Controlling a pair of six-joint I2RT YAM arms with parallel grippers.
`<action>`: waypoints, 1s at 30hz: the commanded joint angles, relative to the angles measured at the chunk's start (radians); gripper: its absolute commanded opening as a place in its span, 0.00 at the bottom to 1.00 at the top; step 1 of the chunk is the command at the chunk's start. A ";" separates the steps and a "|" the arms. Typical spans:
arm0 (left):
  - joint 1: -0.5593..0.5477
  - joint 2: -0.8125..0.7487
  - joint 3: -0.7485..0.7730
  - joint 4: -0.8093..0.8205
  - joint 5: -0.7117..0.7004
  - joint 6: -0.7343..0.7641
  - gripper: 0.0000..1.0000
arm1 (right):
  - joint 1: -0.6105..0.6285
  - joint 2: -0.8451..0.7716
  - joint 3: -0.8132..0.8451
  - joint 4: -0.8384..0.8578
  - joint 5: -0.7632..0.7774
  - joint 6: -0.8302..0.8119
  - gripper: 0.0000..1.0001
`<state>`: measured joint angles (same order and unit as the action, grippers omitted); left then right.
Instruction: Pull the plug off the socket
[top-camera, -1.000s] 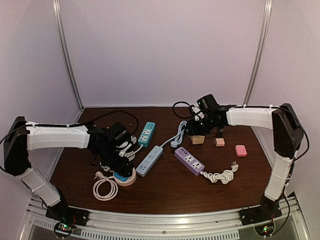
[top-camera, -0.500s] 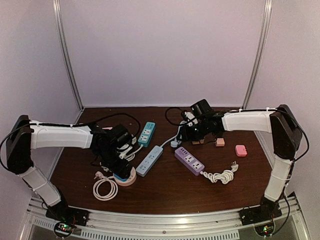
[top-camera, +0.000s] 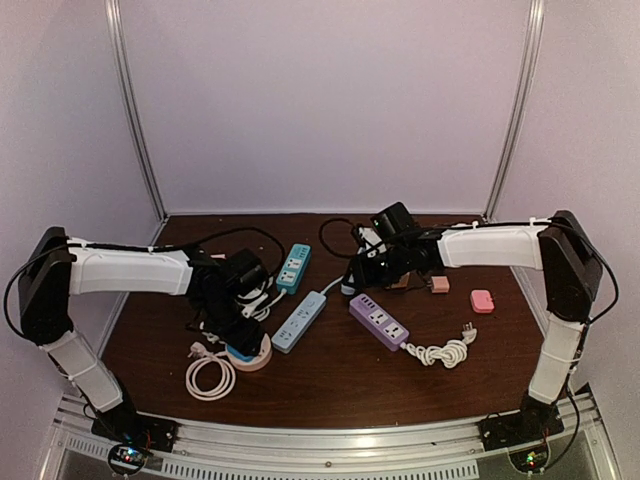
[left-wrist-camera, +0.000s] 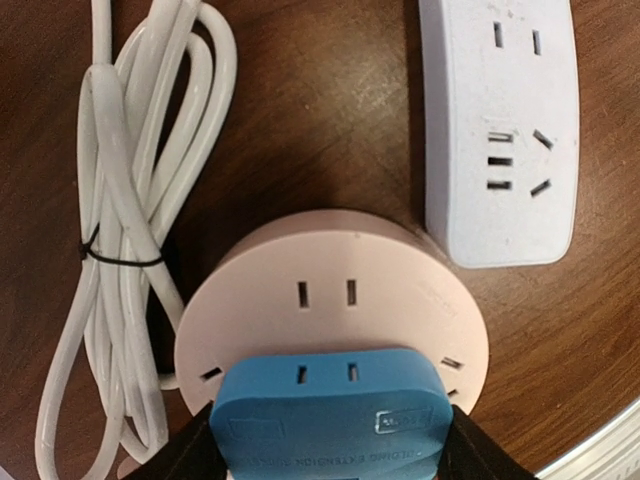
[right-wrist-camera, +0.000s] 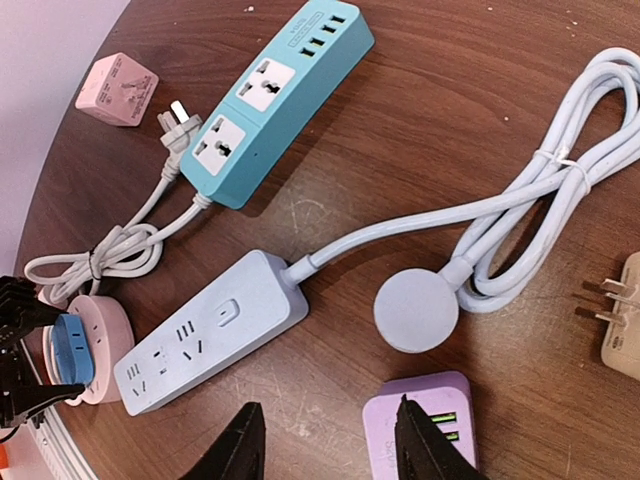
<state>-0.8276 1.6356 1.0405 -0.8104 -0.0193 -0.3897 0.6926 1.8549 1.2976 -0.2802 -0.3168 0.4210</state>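
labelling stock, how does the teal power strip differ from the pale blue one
The teal power strip is shorter than the pale blue power strip. Teal has two universal sockets and a port row; pale blue has a button and slot sockets. Teal trails a thin white cord; pale blue a thick blue cord. Both lie flat, nothing plugged in.
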 joint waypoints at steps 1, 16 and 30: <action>-0.001 0.003 0.030 0.014 -0.043 -0.030 0.55 | 0.034 0.007 0.001 0.033 -0.029 0.019 0.46; -0.001 -0.084 -0.001 0.172 -0.166 -0.231 0.38 | 0.127 0.105 0.048 0.170 -0.198 0.126 0.43; -0.002 -0.239 -0.255 0.438 -0.209 -0.266 0.36 | 0.188 0.327 0.158 0.512 -0.519 0.408 0.33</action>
<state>-0.8276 1.4441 0.8234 -0.5106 -0.1871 -0.6277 0.8455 2.1353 1.4044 0.1020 -0.7387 0.7284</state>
